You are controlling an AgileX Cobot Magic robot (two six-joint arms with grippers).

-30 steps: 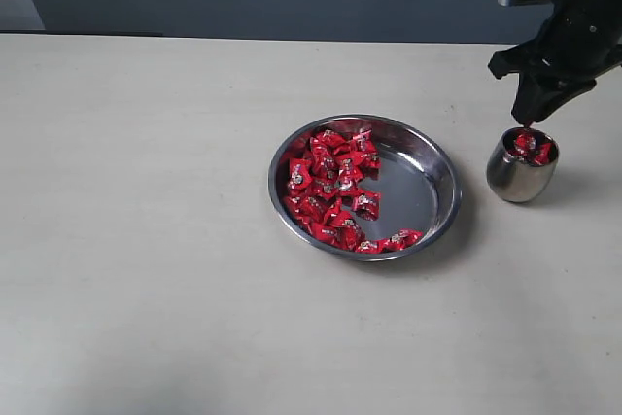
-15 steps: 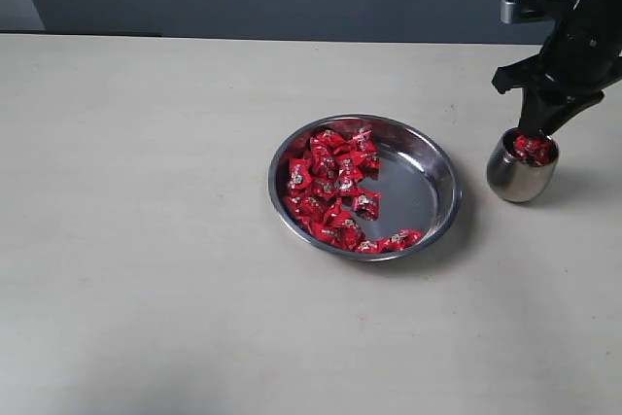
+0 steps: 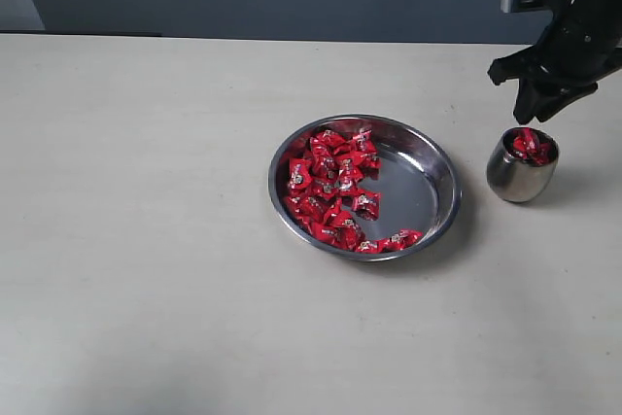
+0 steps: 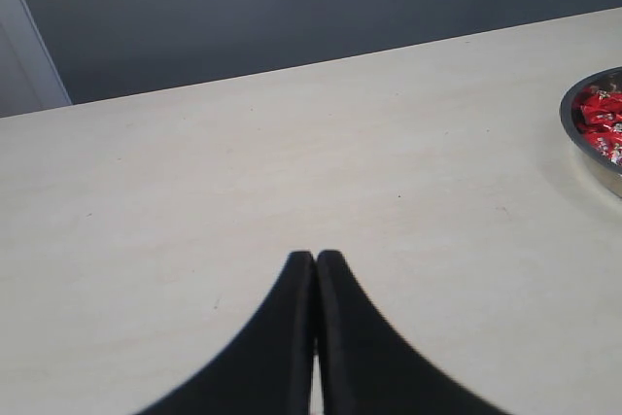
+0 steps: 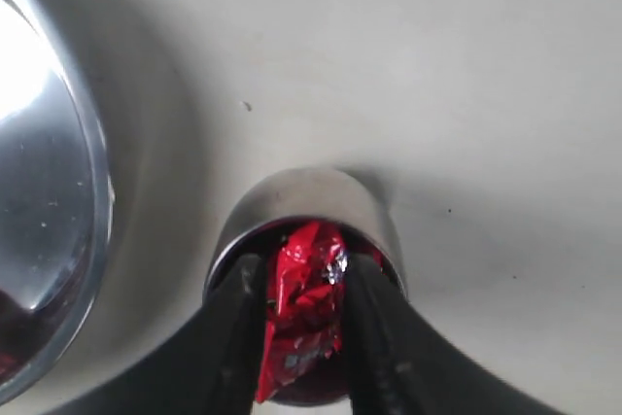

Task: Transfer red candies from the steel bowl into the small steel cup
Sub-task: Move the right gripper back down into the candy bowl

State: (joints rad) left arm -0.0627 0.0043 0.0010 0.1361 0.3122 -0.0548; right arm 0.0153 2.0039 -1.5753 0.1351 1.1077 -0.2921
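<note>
The steel bowl (image 3: 442,157) sits at the table's middle with many red candies (image 3: 330,187) heaped in its left half. To its right stands the small steel cup (image 3: 520,180), holding a few red candies (image 3: 532,146). My right gripper (image 3: 532,116) hangs just above the cup's mouth. In the right wrist view its jaws (image 5: 304,264) stand open on either side of a candy (image 5: 306,308) lying in the cup (image 5: 311,191). My left gripper (image 4: 316,258) is shut and empty over bare table, with the bowl's rim (image 4: 569,128) at that view's edge.
The pale table (image 3: 146,240) stretches wide to the left and in front of the bowl. A dark wall runs behind the table's far edge. The cup stands near the table's right side, a short gap from the bowl.
The right gripper dipped into the cup's mouth half a second ago and has now risen clear of it. The candies in the cup stay put. The bowl has not moved.
</note>
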